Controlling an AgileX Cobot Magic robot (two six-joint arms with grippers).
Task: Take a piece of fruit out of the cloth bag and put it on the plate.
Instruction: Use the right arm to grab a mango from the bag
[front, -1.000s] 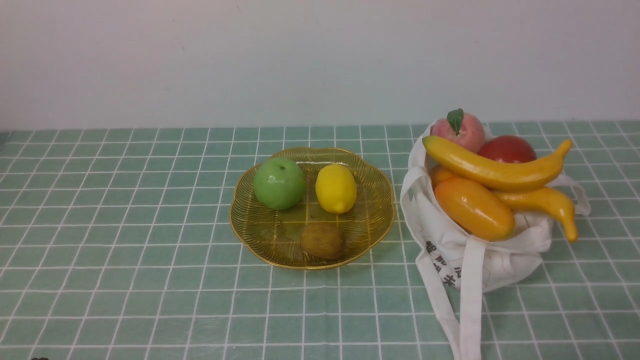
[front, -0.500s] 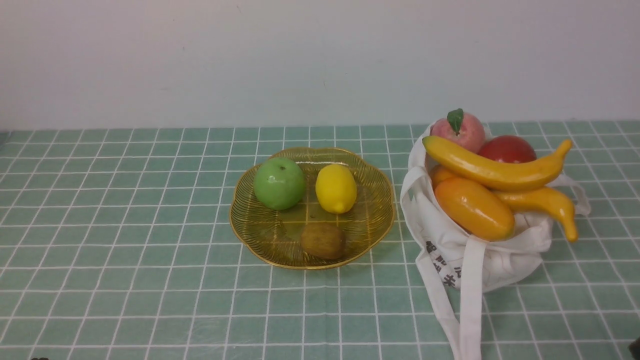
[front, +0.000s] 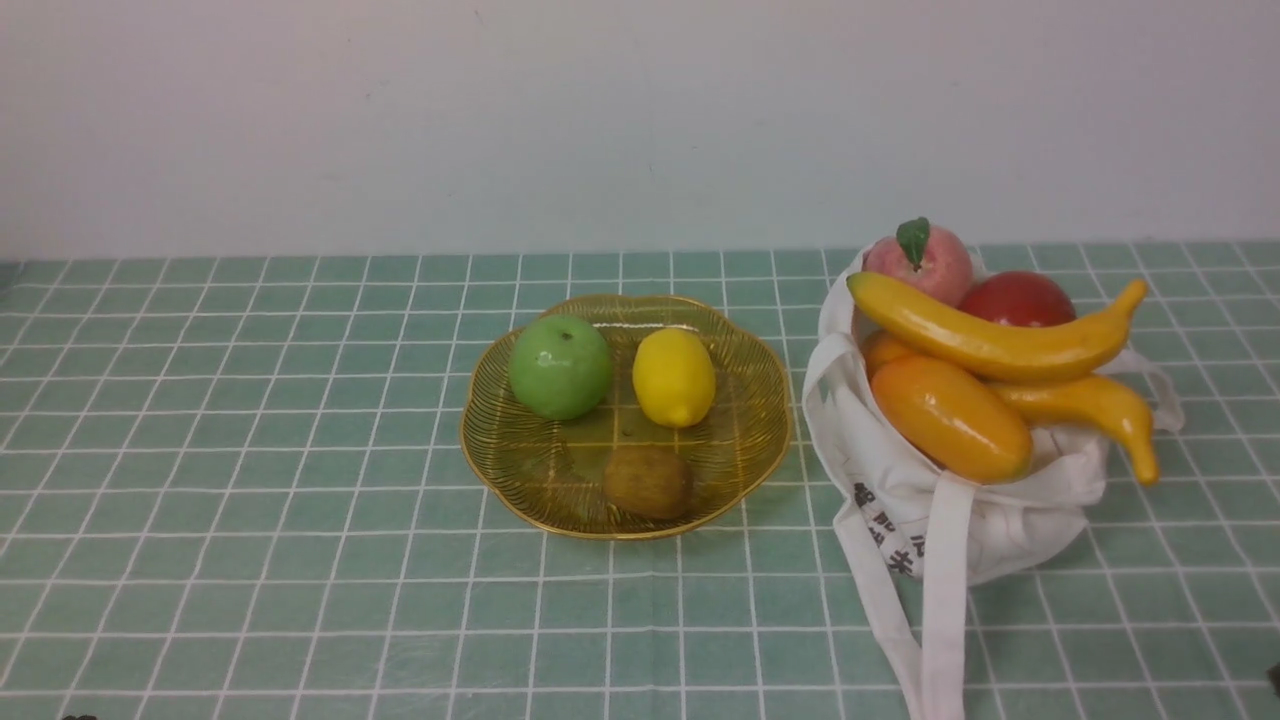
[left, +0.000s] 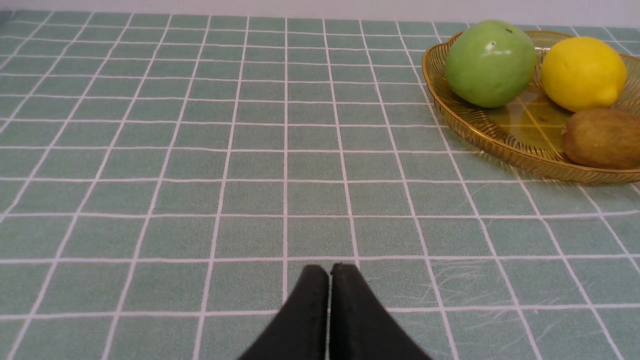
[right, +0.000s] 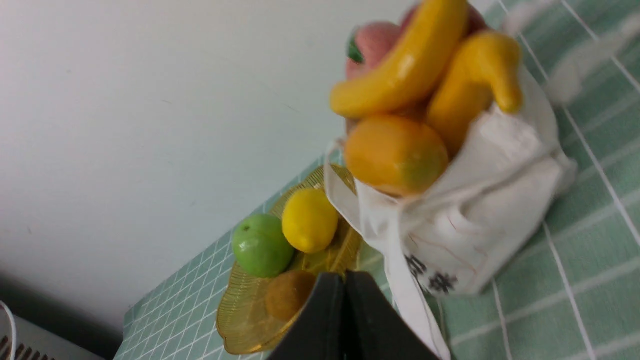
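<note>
The orange mango-like fruit (front: 950, 418) lies at the front of the white cloth bag (front: 985, 510) on the right, under two yellow bananas (front: 990, 335). The amber plate (front: 735, 440) sits mid-table and holds other fruit. In the right wrist view the fruit (right: 395, 154) and bag (right: 495, 220) lie ahead of my right gripper (right: 344, 274), which is shut and empty, apart from them. My left gripper (left: 329, 266) is shut and empty over bare cloth, with the plate (left: 480, 132) off to one side. Neither gripper shows clearly in the front view.
On the plate lie a green apple (front: 560, 367), a lemon (front: 673, 377) and a brown kiwi (front: 647, 481). A pink peach (front: 920, 265) and a red fruit (front: 1018, 297) sit at the back of the bag. Its straps (front: 935, 620) trail toward the front edge.
A dark bit of the right arm has appeared at the front view's lower right edge. The fruit, bag and plate have not moved.
</note>
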